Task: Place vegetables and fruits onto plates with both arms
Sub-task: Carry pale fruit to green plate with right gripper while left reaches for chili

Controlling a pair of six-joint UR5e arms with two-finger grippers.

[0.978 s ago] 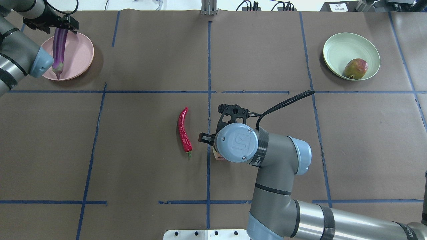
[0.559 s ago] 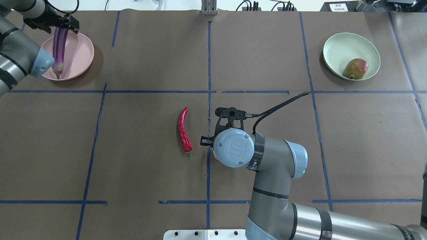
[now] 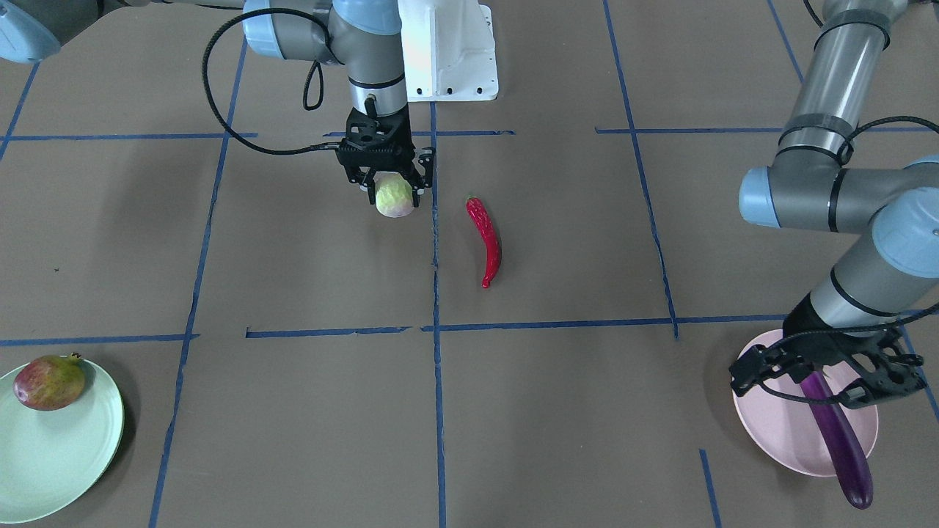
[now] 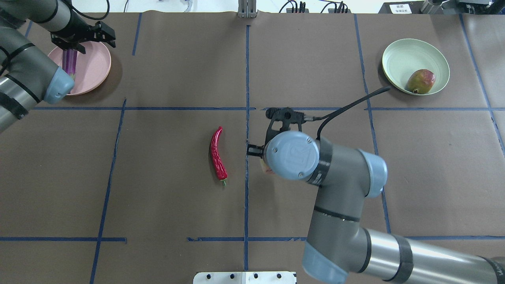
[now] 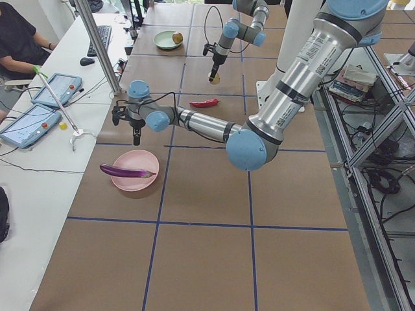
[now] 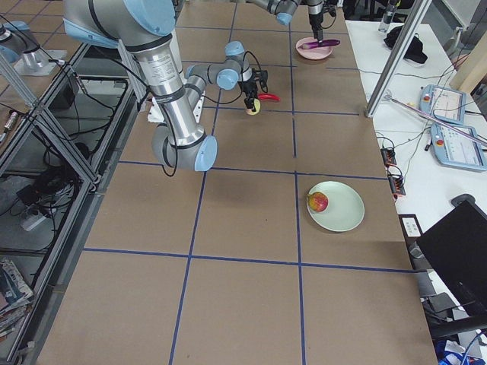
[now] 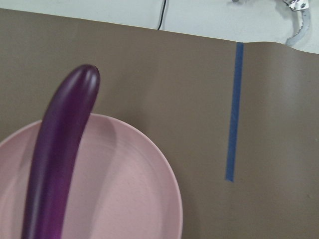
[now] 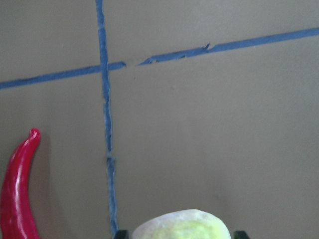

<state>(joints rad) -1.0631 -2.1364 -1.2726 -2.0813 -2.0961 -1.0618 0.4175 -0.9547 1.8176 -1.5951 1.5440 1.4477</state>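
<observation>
Above the pink plate [image 3: 781, 434], left pincer [image 3: 825, 378] stays spread, not holding the eggplant [image 3: 841, 434]; right pincer [image 3: 392, 185], pinching the green fruit [image 3: 395, 198], lifted.

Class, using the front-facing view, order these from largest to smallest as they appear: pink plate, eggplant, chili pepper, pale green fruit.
1. pink plate
2. eggplant, about as long as the plate is wide
3. chili pepper
4. pale green fruit
Plate and eggplant lie nearer the camera, which enlarges them.

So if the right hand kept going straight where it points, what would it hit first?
The right hand points down: its pale green blocky fruit would meet the brown paper tabletop first, probably missing the red chili pepper.
</observation>
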